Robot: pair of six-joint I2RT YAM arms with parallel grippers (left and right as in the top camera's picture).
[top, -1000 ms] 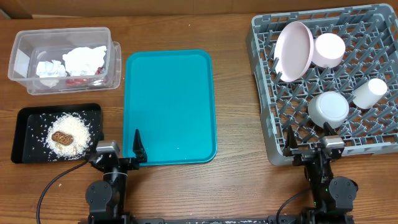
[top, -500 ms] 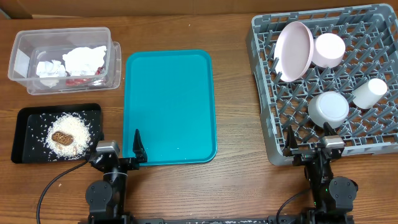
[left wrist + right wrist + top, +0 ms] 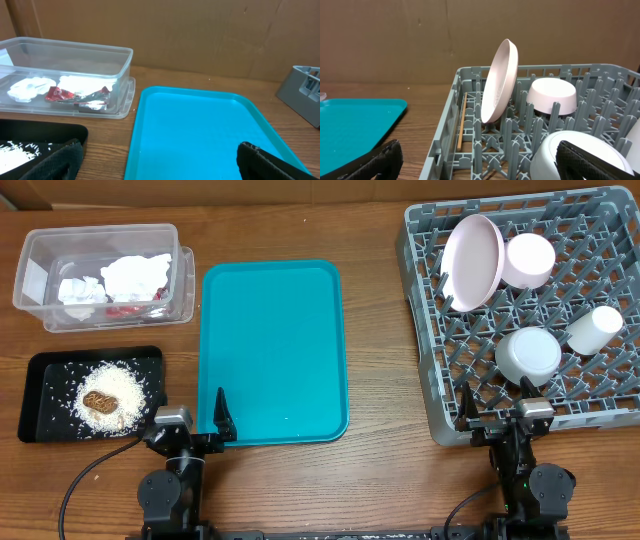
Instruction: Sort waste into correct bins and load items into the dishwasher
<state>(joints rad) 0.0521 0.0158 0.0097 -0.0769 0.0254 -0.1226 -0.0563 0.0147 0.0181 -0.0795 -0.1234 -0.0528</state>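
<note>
My left end effector (image 3: 192, 434) sits at the near left corner of the teal tray (image 3: 272, 350), fingers spread wide with nothing between them. My right end effector (image 3: 497, 423) is well to the right of the teal tray, at the near edge of the dish rack (image 3: 600, 240), also spread wide and holding nothing.

Left of the teal tray, at its far end, the clear tub (image 3: 40, 255) stands just beside it on the desk (image 3: 380, 380). Inside lie two crumpled napkins (image 3: 135, 275) and the red wrapper (image 3: 57, 93), which is tucked against the tub wall nearer the teal tray. Left of the teal tray's near end is the black tray (image 3: 45, 375), holding a heap of whitish crumbs (image 3: 125, 380) with the brown biscuit piece (image 3: 100, 401) on top.

The dish rack stands apart from the teal tray on its right. The large plate (image 3: 473, 262) stands on edge between the pegs, in the part of the rack closest to the teal tray's far end. The smaller pale dish (image 3: 530, 260) rests just beyond it, farther from the teal tray. The bowl (image 3: 528, 355) is directly in front of the smaller dish and the white cup (image 3: 595, 330) is farther right again, both level with the teal tray's middle. A thin wooden stick (image 3: 462, 122) leans inside the rack wall facing the teal tray.
</note>
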